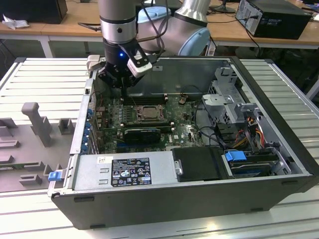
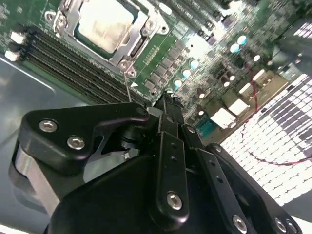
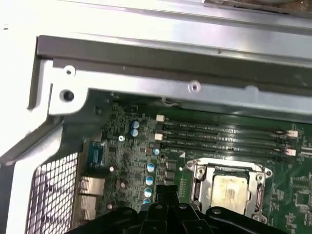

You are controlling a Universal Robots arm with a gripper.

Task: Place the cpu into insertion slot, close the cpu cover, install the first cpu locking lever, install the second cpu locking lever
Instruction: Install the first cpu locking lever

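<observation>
My black gripper (image 2: 168, 105) hangs over the green motherboard (image 3: 131, 161); the cpu (image 2: 105, 24) shows pale silvery-beige inside its grey metal cpu cover (image 2: 134, 41).

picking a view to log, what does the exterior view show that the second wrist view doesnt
Exterior view alone: the whole open computer case, the power supply, the blue-tabbed drive bay and the arm above the board.
Second wrist view alone: the perforated rear grille and the gripper close up, fingers shut.
Both: the cpu seated in the insertion slot, and the memory slots.

Open computer case (image 1: 279, 149) (blue-tabbed drives (image 1: 237, 155) inside) on slatted table (image 1: 45, 84).
</observation>
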